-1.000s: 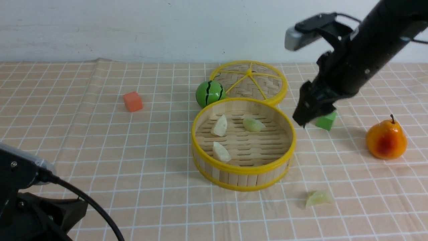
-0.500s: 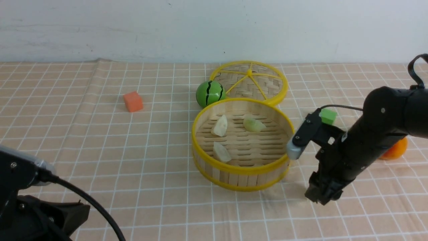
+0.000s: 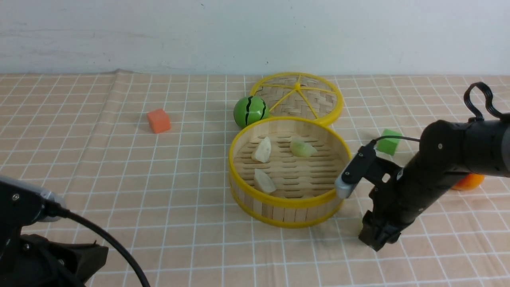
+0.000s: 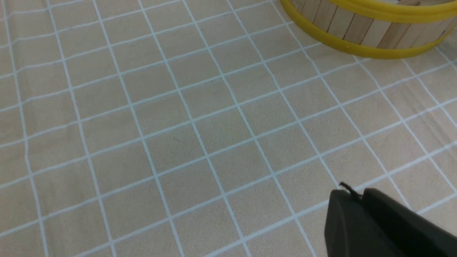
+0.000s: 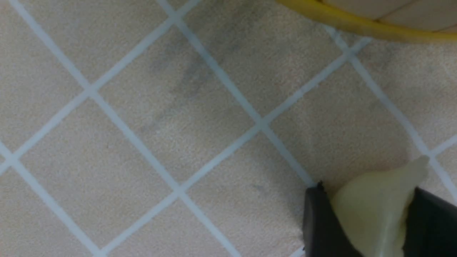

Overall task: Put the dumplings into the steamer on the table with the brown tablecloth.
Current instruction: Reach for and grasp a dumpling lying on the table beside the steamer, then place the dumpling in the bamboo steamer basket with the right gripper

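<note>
Orange cube sits alone on the left. Green ball w/ black stripes is right up vs. left edge of flat woven lid, which has yellow rim & spokes. Green cube well to the right. Orange fruit far right, mostly hidden. Pale wall behind.

Front camera overlooks the table; both close wrist cameras catch the steamer's rim.

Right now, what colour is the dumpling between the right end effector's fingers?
The dumpling is pale yellowish green; the right wrist view shows it best.
</note>
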Robot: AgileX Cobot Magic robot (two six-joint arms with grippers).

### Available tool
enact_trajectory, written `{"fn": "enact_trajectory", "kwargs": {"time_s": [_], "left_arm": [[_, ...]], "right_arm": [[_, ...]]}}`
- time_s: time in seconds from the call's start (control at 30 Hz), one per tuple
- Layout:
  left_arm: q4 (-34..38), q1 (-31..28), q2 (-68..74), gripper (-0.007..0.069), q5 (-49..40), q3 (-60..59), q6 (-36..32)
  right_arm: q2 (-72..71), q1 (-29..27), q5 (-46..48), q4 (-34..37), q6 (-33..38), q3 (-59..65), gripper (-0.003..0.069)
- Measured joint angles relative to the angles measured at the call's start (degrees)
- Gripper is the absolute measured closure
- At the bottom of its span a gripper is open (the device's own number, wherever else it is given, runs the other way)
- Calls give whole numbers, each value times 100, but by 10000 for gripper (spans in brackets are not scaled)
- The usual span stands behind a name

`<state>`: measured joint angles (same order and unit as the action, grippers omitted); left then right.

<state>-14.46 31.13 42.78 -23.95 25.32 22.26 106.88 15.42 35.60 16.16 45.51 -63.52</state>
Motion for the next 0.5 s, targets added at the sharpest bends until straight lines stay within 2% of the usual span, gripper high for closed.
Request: {"fn": "enact_trajectory", "kwargs": {"time_s": [0.4, 0.5], "left_arm": [[30, 0, 0, 568, 0, 0, 0], [34, 0, 0, 568, 0, 0, 0]], "right_arm": [[-782, 6, 549, 25, -5, -247, 396], [-1074, 69, 252, 853, -5, -617, 396]]}}
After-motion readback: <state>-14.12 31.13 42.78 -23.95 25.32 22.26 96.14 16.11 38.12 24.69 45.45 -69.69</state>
